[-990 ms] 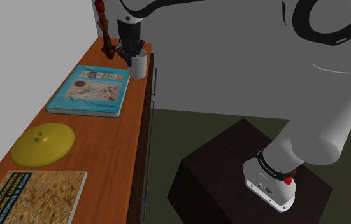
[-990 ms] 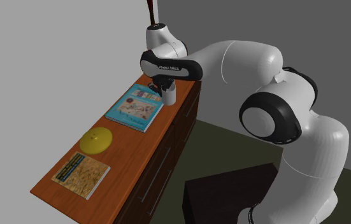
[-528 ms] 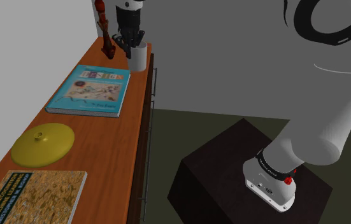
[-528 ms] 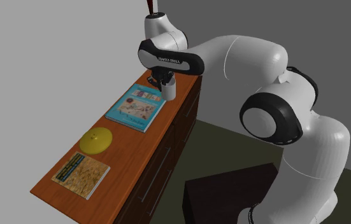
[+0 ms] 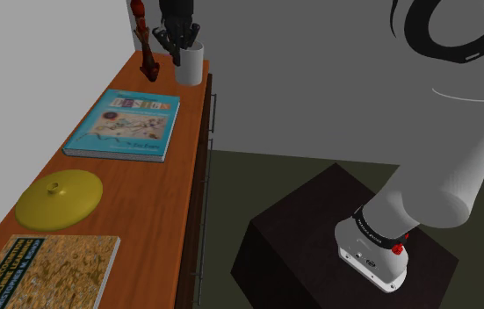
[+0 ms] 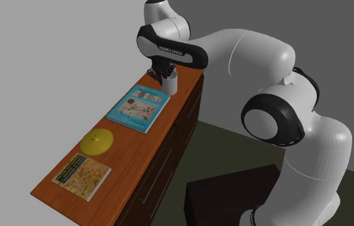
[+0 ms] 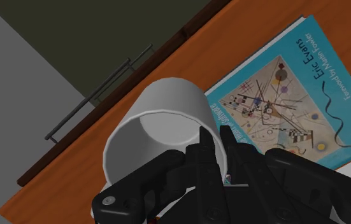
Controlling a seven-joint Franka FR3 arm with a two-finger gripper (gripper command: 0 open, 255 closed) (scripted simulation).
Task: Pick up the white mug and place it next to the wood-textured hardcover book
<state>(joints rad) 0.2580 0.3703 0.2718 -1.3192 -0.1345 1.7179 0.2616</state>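
**Grasp.** The gripper (image 7: 213, 137) is clenched on the white mug (image 7: 158, 124). Its two fingers pinch the cup wall at the rim, one inside and one outside.

**Position.** The mug hangs upright at the far end of the wooden sideboard (image 5: 156, 219), just beside a reddish figurine (image 5: 147, 54) and near the front edge. In the shoulder view its base appears to be clear of the top, though the angle does not settle this.

**Progress.** The pick is made. The carry, the set-down and the release remain. The wood-textured book (image 5: 45, 270) lies at the opposite, near end, well apart from the mug.

**Obstructions.** A blue book (image 5: 124, 125) and a yellow domed lid (image 5: 59, 199) lie flat between the two ends.

**Edges and room.**
- A wall closes the back of the sideboard.
- The front edge drops straight to the floor, with no lip.
- A bare strip of wood runs along the front edge past the blue book and the lid, and continues beside the wood-textured book. That strip looks the likeliest landing spot.
- The gap between the lid and the wood-textured book is narrow.

**Risks.**
- Any placement in the strip sits close to the drop.
- The carry should pass above the lid's knob.
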